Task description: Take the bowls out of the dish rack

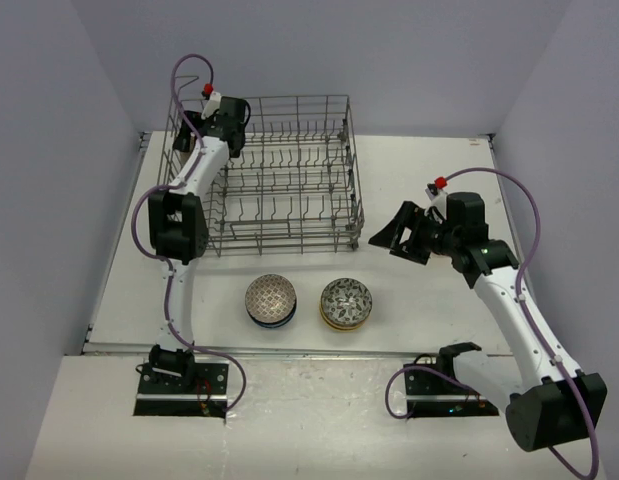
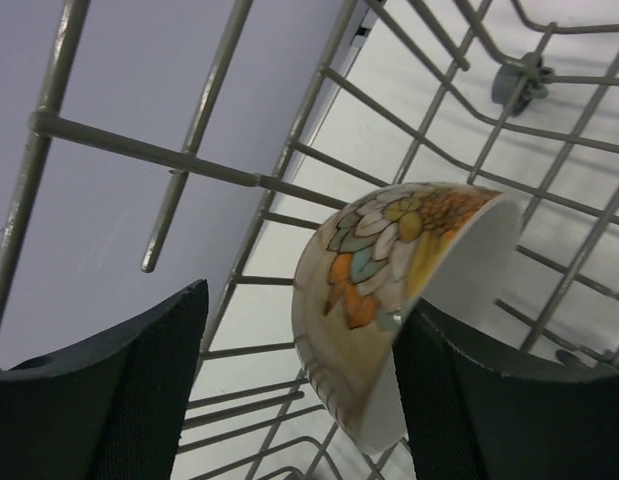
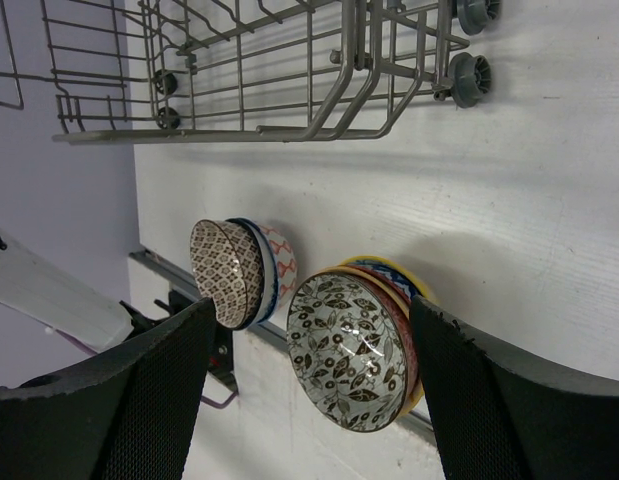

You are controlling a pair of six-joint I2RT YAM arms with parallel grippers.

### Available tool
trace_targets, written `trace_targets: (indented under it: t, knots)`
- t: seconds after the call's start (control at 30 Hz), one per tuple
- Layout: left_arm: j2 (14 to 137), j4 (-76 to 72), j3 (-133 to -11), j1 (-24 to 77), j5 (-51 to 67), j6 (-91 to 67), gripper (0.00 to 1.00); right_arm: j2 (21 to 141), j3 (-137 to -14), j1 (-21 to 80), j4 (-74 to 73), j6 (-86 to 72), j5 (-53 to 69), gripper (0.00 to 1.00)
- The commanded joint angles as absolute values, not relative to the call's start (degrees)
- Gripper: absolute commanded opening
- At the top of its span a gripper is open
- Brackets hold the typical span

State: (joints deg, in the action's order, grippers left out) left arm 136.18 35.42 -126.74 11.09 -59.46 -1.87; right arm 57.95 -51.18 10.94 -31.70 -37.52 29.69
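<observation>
The grey wire dish rack (image 1: pixel 289 243) stands at the back middle of the table. My left gripper (image 1: pixel 229 120) reaches into its far left corner. In the left wrist view a bowl (image 2: pixel 369 260) with an orange, green and yellow flower pattern stands on edge between the fingers of the left gripper (image 2: pixel 301 300). Its rim lies against the right finger (image 2: pixel 459 400), with a gap to the left one, so the jaws are open. Two stacks of patterned bowls (image 1: pixel 271 300) (image 1: pixel 346 302) sit in front of the rack. My right gripper (image 1: pixel 394 235) hovers open and empty right of the rack.
The right wrist view looks past the right gripper (image 3: pixel 311 305) at both stacks (image 3: pixel 239 272) (image 3: pixel 354 350) near the table's front edge, with the rack's wheeled side (image 3: pixel 289 60) beyond. Rack wires (image 2: pixel 139 140) crowd close around my left fingers. Walls enclose the table.
</observation>
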Motion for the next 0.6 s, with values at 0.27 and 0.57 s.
trace_targets:
  t: [0.27, 0.57]
  knots:
    - [132.4, 35.7, -124.6, 10.1, -61.9, -1.1, 0.49, 56.7, -51.1, 11.2, -30.3, -37.9, 31.3, 0.79]
    - [133.2, 38.9, -122.3, 9.9, -59.7, -5.6, 0.4, 57.2, -51.2, 11.2, -30.5, -37.2, 31.7, 0.78]
